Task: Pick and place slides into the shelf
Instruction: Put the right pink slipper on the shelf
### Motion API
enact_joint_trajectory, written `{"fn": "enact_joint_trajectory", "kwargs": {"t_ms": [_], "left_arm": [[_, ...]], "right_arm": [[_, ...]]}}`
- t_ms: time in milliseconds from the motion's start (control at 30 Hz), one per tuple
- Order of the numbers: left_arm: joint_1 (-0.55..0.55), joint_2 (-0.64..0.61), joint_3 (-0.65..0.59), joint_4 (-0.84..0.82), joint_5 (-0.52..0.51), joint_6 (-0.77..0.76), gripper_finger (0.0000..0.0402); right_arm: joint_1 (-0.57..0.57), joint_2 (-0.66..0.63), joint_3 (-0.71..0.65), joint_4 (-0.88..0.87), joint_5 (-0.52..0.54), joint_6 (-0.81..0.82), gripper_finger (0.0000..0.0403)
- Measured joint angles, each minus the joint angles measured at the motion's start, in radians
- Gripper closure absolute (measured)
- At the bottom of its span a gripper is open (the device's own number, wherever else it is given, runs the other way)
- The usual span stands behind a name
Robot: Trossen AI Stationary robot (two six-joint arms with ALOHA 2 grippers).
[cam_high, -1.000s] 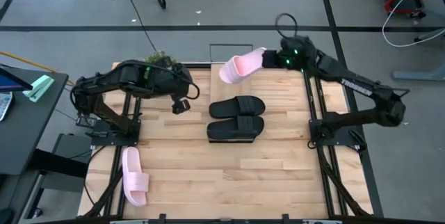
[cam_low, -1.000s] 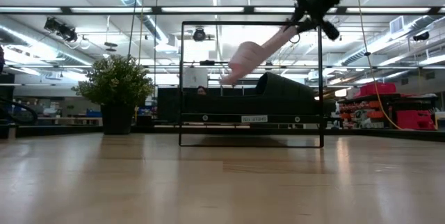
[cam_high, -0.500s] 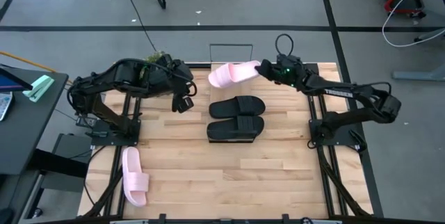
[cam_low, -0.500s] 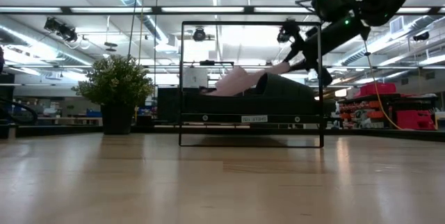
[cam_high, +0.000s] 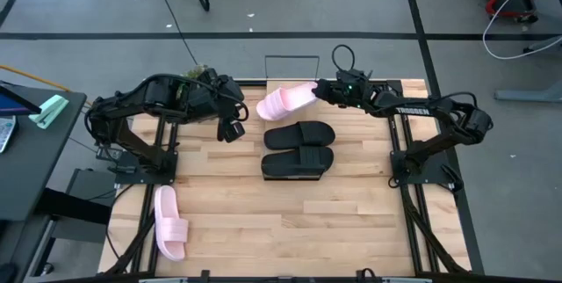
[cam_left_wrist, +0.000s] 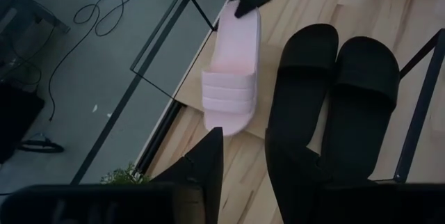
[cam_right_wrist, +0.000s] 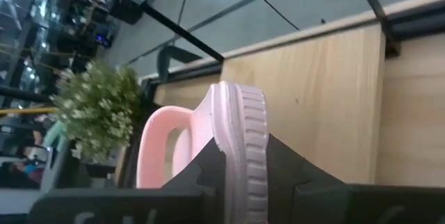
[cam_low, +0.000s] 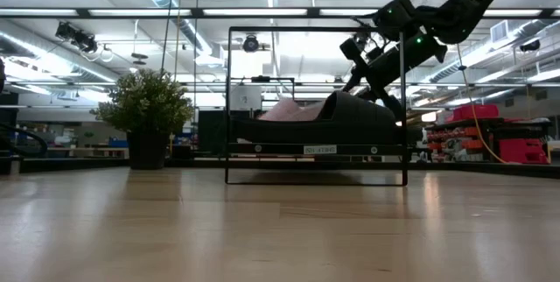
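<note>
Right gripper point(cam_high: 321, 90) is gripping the pink slide point(cam_high: 285, 102) by its heel, jaws clenched, placing it beside the black pair point(cam_high: 299, 148) on the shelf point(cam_high: 413, 90); next: release; left gripper's point(cam_high: 230, 130) jaws are parted.

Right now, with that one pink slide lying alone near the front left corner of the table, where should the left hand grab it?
Grip the lone pink slide across its heel from above: it lies flat, strap up, lengthwise along the table's left edge.
</note>
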Motion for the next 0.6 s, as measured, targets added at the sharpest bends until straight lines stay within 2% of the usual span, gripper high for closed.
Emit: {"fn": "enact_joint_trajectory", "kwargs": {"t_ms": [200, 600], "left_arm": [[0.0, 0.0, 0.0, 0.008, 0.0, 0.001, 0.0291], [0.0, 0.0, 0.0, 0.012, 0.0, 0.003, 0.0294]], "right_arm": [[0.028, 0.054, 0.0, 0.001, -0.045, -0.007, 0.0341], [0.042, 0.09, 0.002, -0.01, -0.025, -0.057, 0.0341]]}}
